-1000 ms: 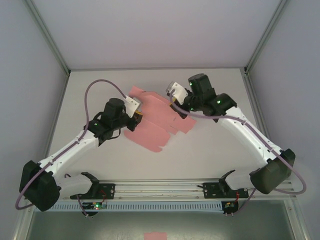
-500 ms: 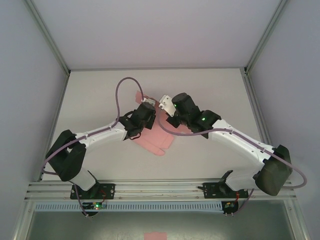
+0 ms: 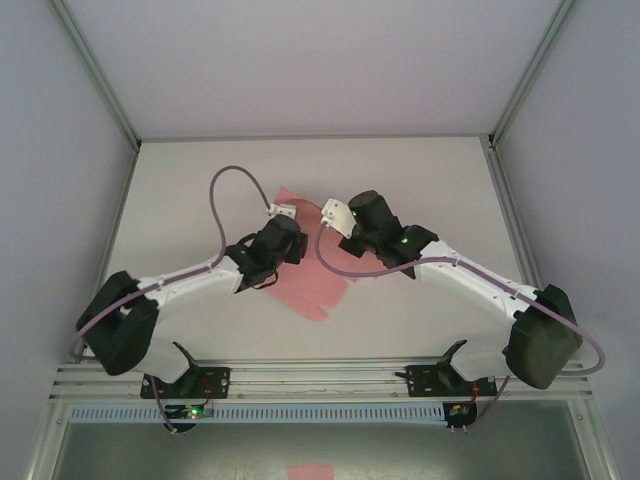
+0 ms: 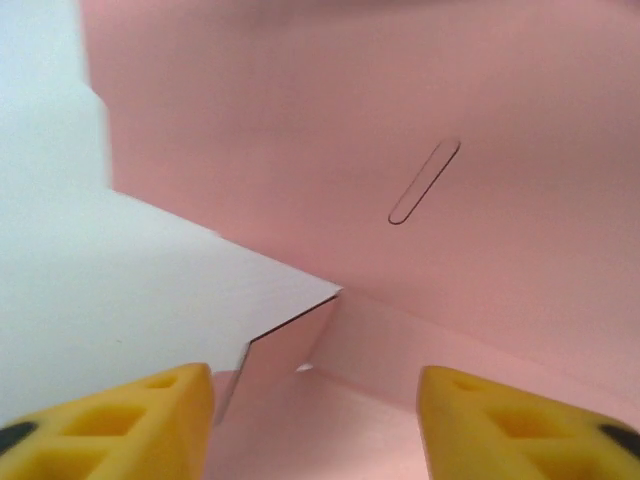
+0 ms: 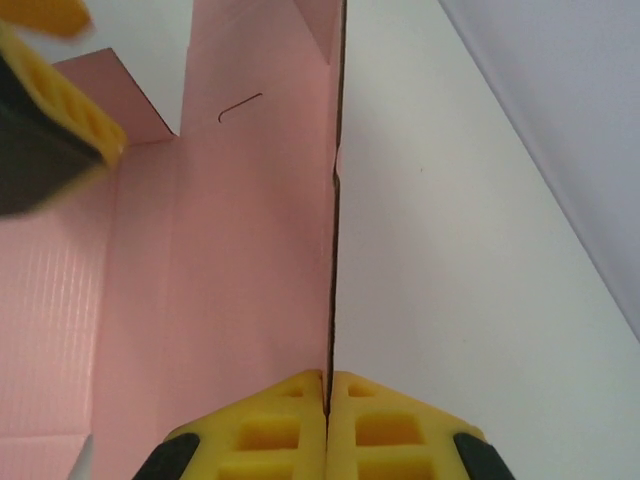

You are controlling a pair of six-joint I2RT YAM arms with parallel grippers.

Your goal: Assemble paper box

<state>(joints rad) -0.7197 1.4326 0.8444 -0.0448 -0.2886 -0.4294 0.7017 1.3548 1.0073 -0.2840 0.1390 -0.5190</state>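
Since a sec ago both arms have moved down over the paper box, centre of the table. Your R gripper pinches its upright flap edge; L gripper is spread above the fold.

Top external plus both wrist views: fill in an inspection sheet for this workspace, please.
Surface: white table, carrying the job's card at its middle.
Job's things: pink paper box, a die-cut sheet partly folded; a narrow slot is cut in one panel.
Clutter: small pink rectangle at the near edge, below the rail.
Grippers: left gripper open over the card; right gripper shut on a card edge.
Cables: purple cable loops above the left arm; a second one crosses the card by the right arm.
Surroundings: grey walls, metal frame post.
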